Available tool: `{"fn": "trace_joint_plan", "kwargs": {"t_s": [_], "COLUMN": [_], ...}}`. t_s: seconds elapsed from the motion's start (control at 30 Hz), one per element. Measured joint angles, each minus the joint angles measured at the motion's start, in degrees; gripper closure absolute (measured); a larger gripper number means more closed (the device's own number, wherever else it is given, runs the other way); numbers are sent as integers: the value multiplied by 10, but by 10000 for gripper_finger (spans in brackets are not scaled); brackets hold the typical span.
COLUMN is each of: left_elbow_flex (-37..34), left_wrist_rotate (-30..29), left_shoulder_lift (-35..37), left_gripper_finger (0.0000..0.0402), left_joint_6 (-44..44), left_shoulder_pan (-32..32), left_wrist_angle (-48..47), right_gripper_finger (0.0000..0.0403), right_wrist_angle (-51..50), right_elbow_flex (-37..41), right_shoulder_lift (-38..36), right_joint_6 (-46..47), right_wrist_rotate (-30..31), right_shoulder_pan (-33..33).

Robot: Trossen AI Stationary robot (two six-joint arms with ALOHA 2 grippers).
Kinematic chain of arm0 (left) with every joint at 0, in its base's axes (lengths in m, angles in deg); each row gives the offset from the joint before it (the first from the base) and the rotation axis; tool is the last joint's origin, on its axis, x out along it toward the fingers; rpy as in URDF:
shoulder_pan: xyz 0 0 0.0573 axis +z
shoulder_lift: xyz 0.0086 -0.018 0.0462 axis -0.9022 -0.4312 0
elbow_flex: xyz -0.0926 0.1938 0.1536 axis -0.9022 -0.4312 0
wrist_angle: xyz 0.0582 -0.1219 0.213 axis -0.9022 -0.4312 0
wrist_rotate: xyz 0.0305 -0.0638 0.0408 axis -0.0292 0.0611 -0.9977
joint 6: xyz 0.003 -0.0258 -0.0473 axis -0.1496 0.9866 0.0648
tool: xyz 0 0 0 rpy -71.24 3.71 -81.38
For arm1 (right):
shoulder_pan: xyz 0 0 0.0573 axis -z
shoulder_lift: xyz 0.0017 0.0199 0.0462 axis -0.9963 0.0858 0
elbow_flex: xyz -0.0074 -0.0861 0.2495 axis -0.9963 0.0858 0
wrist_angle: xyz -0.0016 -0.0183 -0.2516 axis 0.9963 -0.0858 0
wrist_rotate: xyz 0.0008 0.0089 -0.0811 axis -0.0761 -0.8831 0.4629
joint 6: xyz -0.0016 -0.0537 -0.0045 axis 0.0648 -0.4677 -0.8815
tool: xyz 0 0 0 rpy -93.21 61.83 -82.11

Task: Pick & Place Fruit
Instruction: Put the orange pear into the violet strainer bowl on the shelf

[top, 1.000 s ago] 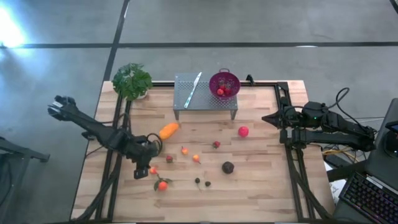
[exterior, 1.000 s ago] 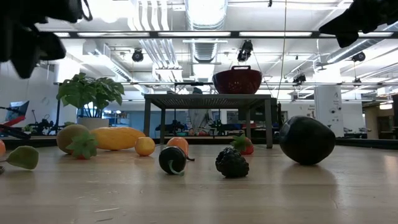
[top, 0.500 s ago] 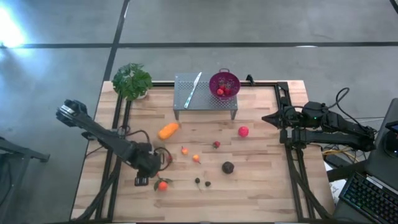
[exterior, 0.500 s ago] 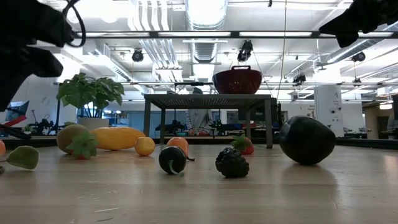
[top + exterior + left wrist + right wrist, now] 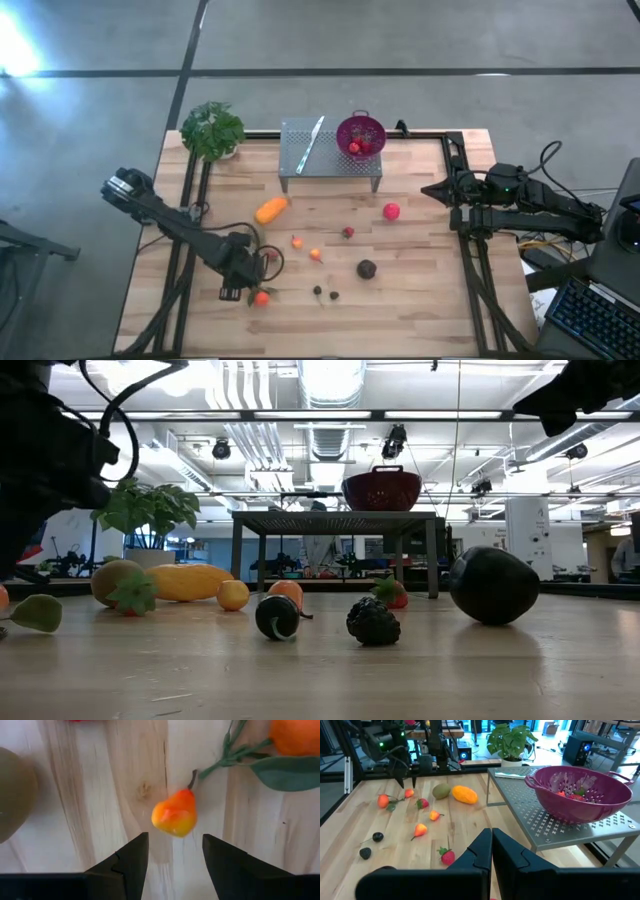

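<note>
Your count: twelve loose fruits on the table, as far as you can see.

You have one long orange fruit [image 5: 271, 210], one red ball [image 5: 391, 211], one dark purple ball [image 5: 367, 268], one olive-green fruit [image 5: 441, 791], one leafy orange [image 5: 383, 800], two strawberries [image 5: 447, 856], three small pears [image 5: 174, 813], two dark berries [image 5: 365, 853]. Also one purple colander [image 5: 361, 133], one plant [image 5: 212, 129], one metal rack [image 5: 330, 160]. The red pieces in the colander you cannot count.

Bright overhead light, window glare, soft shadows.

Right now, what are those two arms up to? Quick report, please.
Left gripper open, above small pear-shaped orange fruit, not gripping. Right gripper shut, parked at table's right edge. Leafy orange close beside target.
</note>
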State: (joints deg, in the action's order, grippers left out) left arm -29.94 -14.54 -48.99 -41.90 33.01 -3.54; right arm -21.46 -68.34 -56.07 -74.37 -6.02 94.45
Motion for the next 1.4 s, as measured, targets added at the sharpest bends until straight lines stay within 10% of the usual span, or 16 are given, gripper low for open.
{"fn": "trace_joint_plan", "kwargs": {"t_s": [1.4], "left_elbow_flex": [-1], "left_wrist_rotate": [-49], "left_shoulder_lift": [-57], "left_gripper_finger": [231], "left_joint_6": [-17], "left_shoulder_pan": [0], "left_wrist_angle": [52], "right_gripper_finger": [394], "right_wrist_angle": [0], "right_elbow_flex": [0], "right_shoulder_lift": [0], "right_joint_6": [0], "right_wrist_rotate": [0], "right_shoulder_pan": [0]}}
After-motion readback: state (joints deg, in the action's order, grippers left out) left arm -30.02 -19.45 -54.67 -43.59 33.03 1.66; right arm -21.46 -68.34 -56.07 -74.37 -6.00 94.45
